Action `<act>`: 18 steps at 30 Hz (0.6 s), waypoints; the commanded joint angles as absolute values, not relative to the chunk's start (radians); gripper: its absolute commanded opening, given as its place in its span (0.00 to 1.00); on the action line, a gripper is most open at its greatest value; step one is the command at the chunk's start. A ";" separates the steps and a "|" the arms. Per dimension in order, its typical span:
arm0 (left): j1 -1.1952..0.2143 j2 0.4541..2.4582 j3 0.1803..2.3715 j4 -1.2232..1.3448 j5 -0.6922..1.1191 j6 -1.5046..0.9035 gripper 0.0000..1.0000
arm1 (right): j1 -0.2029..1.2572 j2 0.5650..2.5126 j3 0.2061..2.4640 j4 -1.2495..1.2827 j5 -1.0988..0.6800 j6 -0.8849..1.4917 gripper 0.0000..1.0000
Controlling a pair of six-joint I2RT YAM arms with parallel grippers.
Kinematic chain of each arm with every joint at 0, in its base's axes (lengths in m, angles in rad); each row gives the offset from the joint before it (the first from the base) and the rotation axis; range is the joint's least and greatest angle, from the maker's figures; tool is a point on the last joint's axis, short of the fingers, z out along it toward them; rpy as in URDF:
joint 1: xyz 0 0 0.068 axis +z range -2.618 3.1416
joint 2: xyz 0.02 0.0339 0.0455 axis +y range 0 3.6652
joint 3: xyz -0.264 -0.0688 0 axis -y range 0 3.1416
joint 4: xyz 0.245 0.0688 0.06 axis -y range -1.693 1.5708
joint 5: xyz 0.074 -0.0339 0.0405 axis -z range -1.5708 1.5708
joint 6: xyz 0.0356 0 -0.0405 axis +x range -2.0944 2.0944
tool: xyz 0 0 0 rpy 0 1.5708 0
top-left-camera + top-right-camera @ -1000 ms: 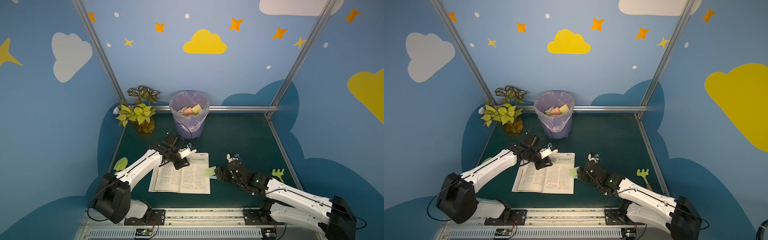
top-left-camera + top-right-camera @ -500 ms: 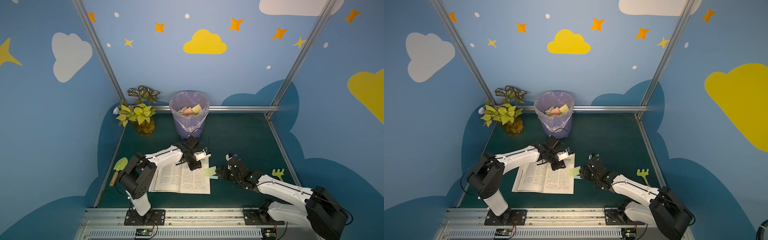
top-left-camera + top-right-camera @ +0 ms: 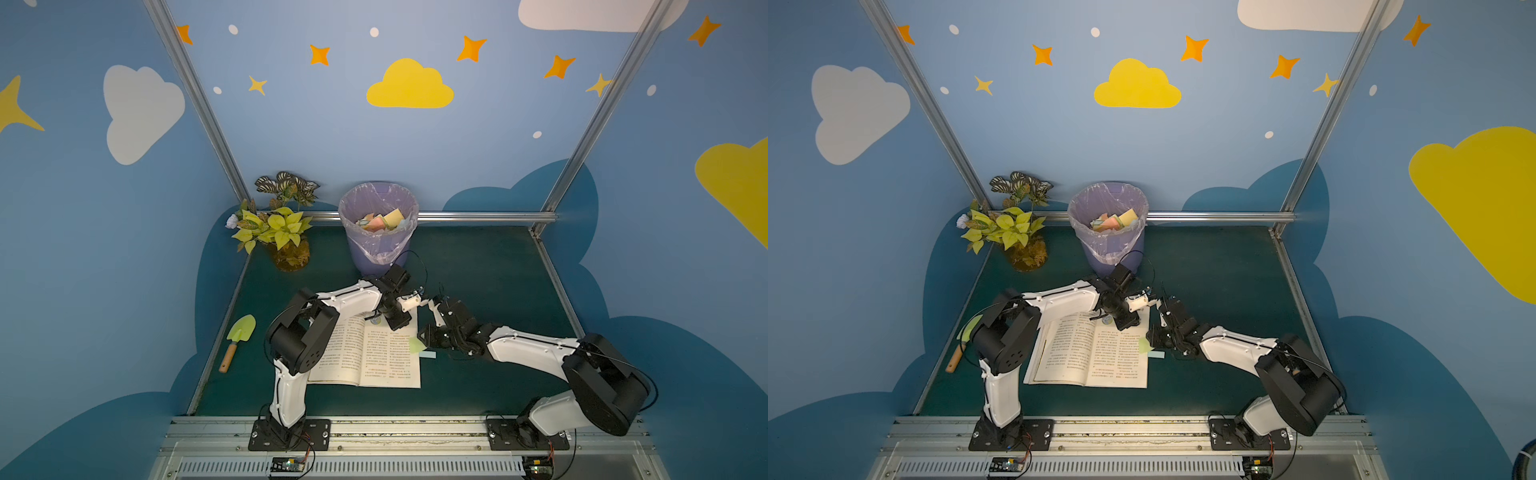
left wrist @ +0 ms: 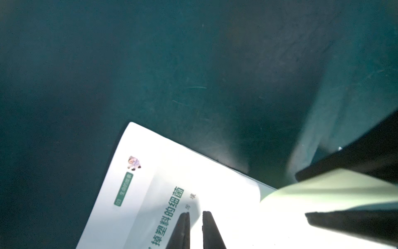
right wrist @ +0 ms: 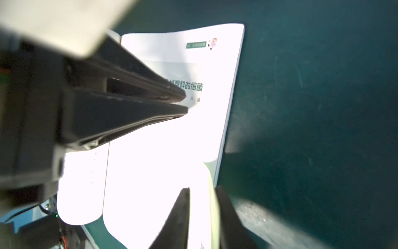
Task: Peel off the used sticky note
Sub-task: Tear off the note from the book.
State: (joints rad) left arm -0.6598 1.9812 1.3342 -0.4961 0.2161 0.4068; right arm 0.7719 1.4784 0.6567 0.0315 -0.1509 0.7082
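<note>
Right now an open book [image 3: 395, 365] lies flat on the dark green bench [image 3: 478, 266]. The green sticky note [image 3: 415, 344] sits at the outer edge of its right-hand page, curling up off the paper. A pale blue slip [image 3: 428, 354] lies just beside it on the bench.

The right jaws stand close on either side of the note's lifted edge with a narrow gap showing, and whether they pinch it cannot be told. The left jaws rest tips-down near the top of the same page, beside the printed heading, all but closed with nothing between them.

The left arm [image 3: 353, 297] crosses the top of the left-hand page and hides it. Behind the book stands a lilac bin [image 3: 376, 253] lined with a bag and holding crumpled coloured papers. A potted plant [image 3: 282, 232] fills the far left corner. A small trowel [image 3: 239, 336] lies near the left edge, and in a top view the left arm's shoulder [image 3: 1000, 336] covers most of its blade.

In both wrist views glare bleaches the page white, so only the heading reads.

Blue walls painted with clouds and stars enclose the bench, with metal posts at the far corners
</note>
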 commanded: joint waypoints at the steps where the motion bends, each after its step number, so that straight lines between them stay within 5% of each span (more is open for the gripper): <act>1: -0.666 2.018 1.373 -0.575 0.208 0.380 0.16 | 0.771 1.498 0.702 0.024 -0.152 0.679 0.15; 7: -0.672 2.050 1.404 -0.616 0.197 0.374 0.15 | 0.804 1.505 0.735 -0.034 -0.083 0.645 0.00; 18: -0.675 2.074 1.425 -0.648 0.179 0.371 0.12 | 0.918 1.488 0.773 -0.108 0.008 0.603 0.00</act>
